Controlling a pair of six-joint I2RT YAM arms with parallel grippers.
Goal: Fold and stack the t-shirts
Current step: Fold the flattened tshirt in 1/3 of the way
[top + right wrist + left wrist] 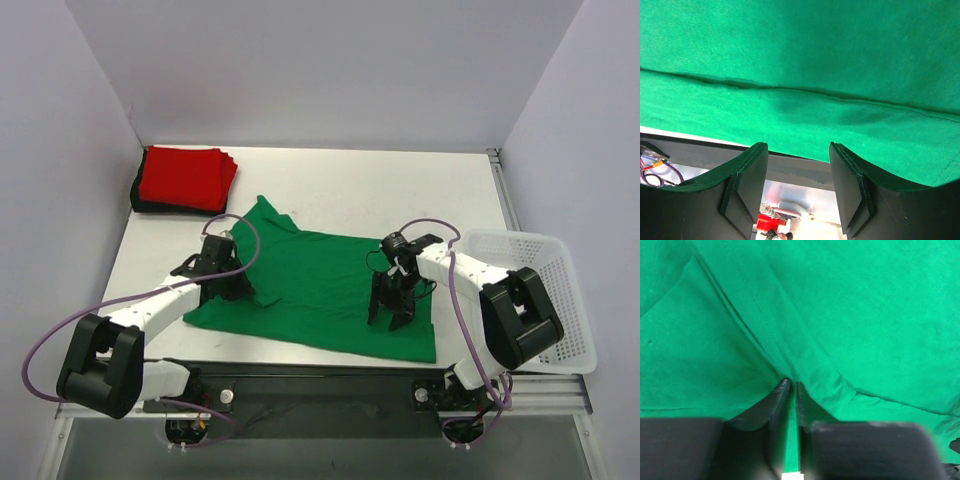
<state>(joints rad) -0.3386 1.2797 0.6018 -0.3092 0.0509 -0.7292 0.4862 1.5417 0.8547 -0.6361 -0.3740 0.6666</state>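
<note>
The green t-shirt point(320, 285) is lying spread on the table point(400, 190), between the 2 arms. The left gripper point(791, 383) is pressing onto the shirt's left part, beside a sleeve seam. Its jaws are standing narrow and pinching a ridge of fabric at the tips. The right gripper point(798, 147) is pointing down at the shirt's near right hem, its jaws standing wide with nothing between them. The folded red t-shirts point(185, 175) are sitting on a black t-shirt point(137, 197) at the far left corner, well apart from both grippers.

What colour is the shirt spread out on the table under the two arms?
The t-shirt is plain bright green, with no print. The top external view shows it best.
</note>
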